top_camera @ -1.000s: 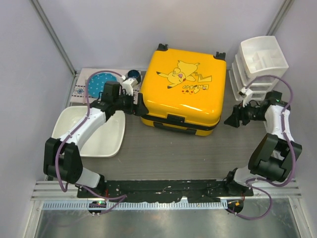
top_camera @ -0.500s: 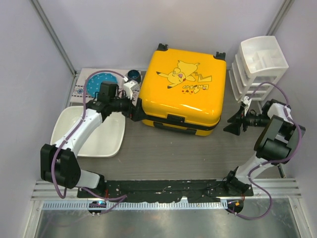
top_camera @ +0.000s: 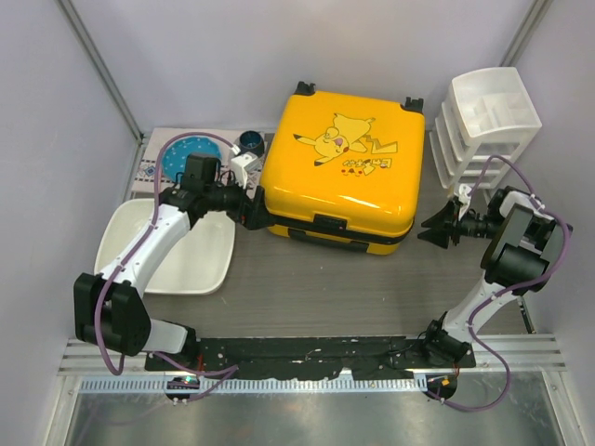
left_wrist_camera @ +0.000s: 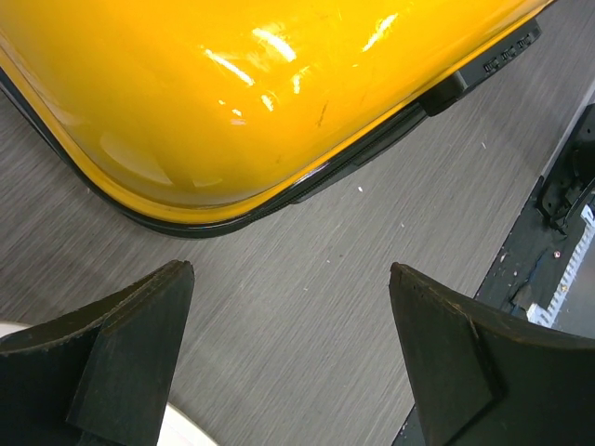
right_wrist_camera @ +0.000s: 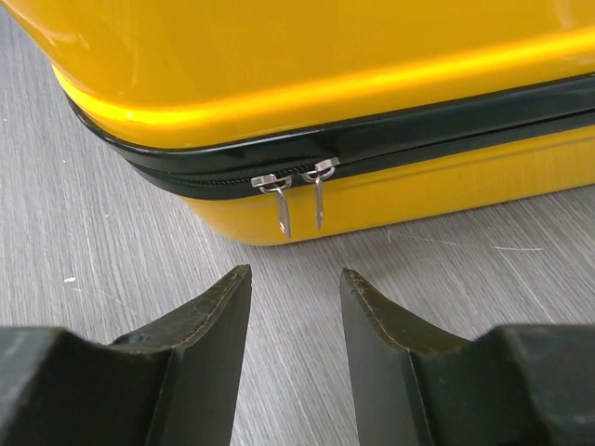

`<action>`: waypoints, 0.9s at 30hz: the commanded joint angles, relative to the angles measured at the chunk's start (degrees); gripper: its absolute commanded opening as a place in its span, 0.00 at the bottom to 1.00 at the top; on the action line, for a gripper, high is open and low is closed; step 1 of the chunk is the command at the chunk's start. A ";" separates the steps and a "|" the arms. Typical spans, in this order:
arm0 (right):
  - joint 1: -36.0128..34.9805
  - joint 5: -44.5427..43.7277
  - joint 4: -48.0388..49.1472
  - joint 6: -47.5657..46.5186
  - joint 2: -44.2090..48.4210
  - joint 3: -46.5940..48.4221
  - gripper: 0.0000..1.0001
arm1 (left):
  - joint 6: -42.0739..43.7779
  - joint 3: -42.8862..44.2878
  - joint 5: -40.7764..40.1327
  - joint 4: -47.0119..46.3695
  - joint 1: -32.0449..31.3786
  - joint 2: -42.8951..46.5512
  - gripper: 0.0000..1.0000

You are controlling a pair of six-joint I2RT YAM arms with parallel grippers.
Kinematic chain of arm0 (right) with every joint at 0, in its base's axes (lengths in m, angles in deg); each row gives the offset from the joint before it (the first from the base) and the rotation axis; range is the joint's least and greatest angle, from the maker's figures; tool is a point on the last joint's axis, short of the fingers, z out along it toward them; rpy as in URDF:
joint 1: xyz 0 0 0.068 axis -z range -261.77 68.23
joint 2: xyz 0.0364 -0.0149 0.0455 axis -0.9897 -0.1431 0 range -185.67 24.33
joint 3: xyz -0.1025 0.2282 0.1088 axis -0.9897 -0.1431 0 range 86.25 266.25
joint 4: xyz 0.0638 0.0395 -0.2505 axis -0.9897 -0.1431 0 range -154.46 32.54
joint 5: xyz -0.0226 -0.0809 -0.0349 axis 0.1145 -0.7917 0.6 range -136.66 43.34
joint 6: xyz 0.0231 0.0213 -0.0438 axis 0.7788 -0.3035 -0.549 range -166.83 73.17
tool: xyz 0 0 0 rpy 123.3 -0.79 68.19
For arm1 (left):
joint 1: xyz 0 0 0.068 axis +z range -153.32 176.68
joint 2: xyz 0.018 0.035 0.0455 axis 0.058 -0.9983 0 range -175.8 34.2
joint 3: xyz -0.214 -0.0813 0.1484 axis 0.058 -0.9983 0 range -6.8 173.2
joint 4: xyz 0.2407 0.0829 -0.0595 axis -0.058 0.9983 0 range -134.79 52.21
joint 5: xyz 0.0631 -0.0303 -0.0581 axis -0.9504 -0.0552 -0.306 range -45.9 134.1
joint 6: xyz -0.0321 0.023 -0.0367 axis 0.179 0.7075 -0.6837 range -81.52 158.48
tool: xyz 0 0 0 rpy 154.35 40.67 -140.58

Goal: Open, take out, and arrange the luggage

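The luggage (top_camera: 344, 167), a yellow hard-shell case with a cartoon print, lies flat and zipped shut at the table's back centre. My left gripper (top_camera: 256, 212) sits at its front left corner, jaws wide open and empty; the left wrist view shows the yellow shell (left_wrist_camera: 232, 93) just beyond the open gripper (left_wrist_camera: 290, 268). My right gripper (top_camera: 429, 228) is low at the case's right front corner, open with a narrower gap. In the right wrist view that gripper (right_wrist_camera: 296, 271) points at two metal zipper pulls (right_wrist_camera: 297, 200), which hang from the black zipper band a short way ahead, untouched.
A white tray (top_camera: 177, 246) lies under the left arm. A white drawer unit (top_camera: 483, 121) stands at the back right, close behind the right arm. A blue patterned plate (top_camera: 186, 153) and a small dark bowl (top_camera: 249, 141) sit at the back left.
The right arm has folded outward and its gripper has settled low, facing the case's right front corner, with its jaws narrowing. The left gripper shifted slightly along the left corner.
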 commanded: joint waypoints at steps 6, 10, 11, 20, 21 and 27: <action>-2.61 4.24 -10.70 -10.90 0.95 -1.32 0.43 | 0.97 2.24 1.61 0.69 0.24 1.63 0.90; -3.41 4.77 -10.78 -10.99 0.78 -1.41 0.42 | 0.89 1.98 1.52 0.69 0.24 1.90 0.90; -3.49 4.77 -10.78 -10.99 0.60 -1.24 0.42 | 0.89 1.89 1.52 0.60 0.24 1.99 0.90; -5.16 5.91 -10.78 -10.91 0.16 -0.18 0.41 | 0.97 1.80 1.26 0.69 0.24 1.99 0.90; -5.25 6.09 -10.78 -10.82 0.16 -0.09 0.41 | 1.06 1.72 0.99 0.78 0.24 1.99 0.90; -5.60 6.09 -10.78 -10.64 -0.11 0.17 0.34 | 1.15 1.36 0.82 0.78 0.24 1.99 0.90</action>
